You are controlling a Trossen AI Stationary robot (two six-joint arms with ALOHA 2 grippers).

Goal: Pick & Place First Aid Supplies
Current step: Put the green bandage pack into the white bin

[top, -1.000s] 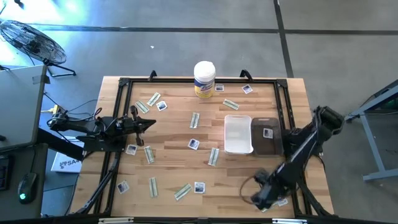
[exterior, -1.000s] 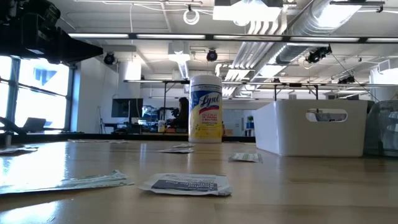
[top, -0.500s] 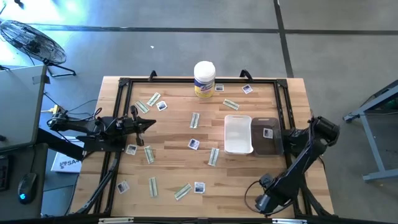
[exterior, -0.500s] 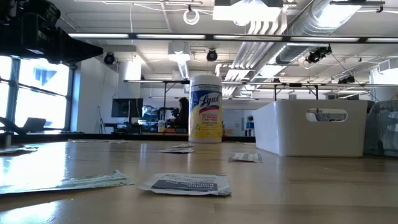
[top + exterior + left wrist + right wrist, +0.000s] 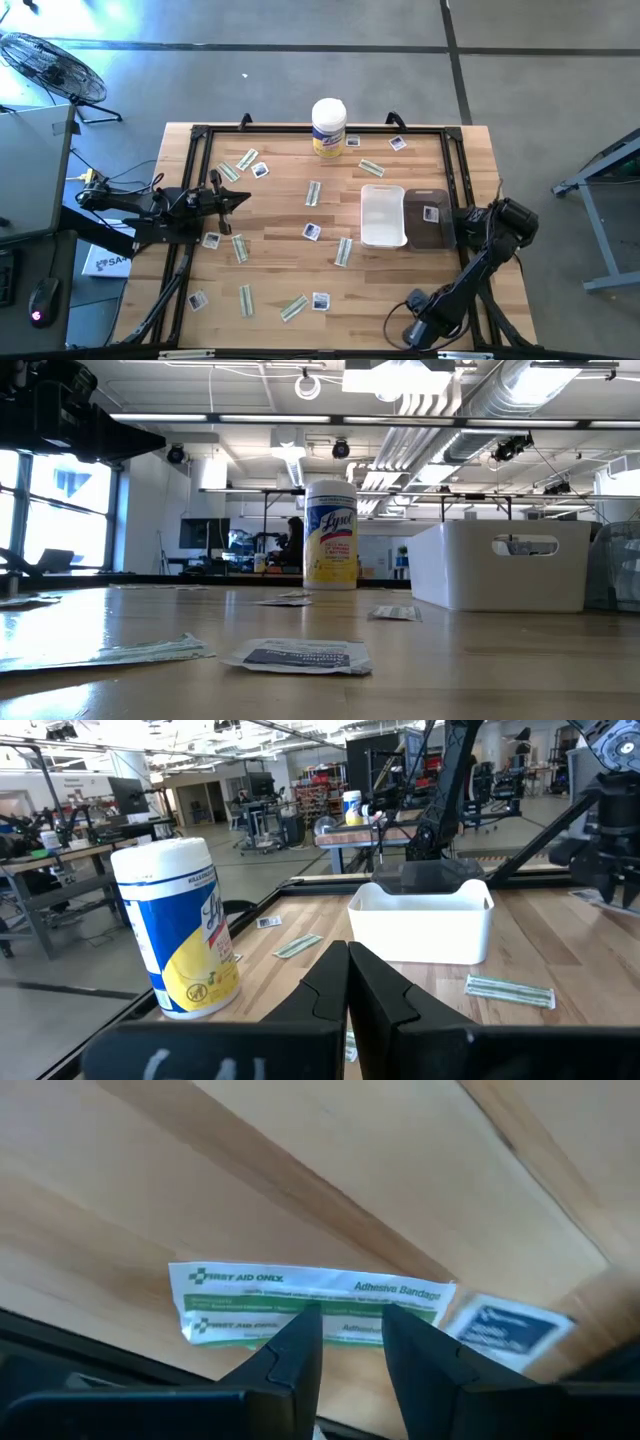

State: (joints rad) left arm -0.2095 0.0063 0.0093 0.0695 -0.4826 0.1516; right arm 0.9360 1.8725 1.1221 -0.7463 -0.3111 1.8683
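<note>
Several first aid packets lie flat on the wooden table: narrow green-white strips (image 5: 313, 193) and small white squares with a dark mark (image 5: 311, 231). My right gripper (image 5: 414, 331) is at the table's near edge, right of the middle, pointing down. It is open over a green-white bandage strip (image 5: 310, 1305), with a fingertip on either side of the strip's middle (image 5: 352, 1320). A white square packet (image 5: 505, 1330) lies beside that strip. My left gripper (image 5: 243, 199) is shut and empty at the table's left side; the left wrist view shows its fingers together (image 5: 347, 960). My right gripper's open fingers (image 5: 300, 1335) come down from above and lie across the bandage strip near its middle (image 5: 345, 1312). The strip lies flat on the table. I cannot tell whether the fingertips touch it.
A white canister with a yellow label (image 5: 328, 127) stands at the far edge. A white bin (image 5: 383, 215) and a dark bin (image 5: 430, 230) with one square packet (image 5: 431, 213) in it stand right of the middle. A black frame (image 5: 200, 135) runs around the table.
My right gripper has come down toward the table and a little toward its near edge, and its arm is still along the right side. The packets have kept their places.
</note>
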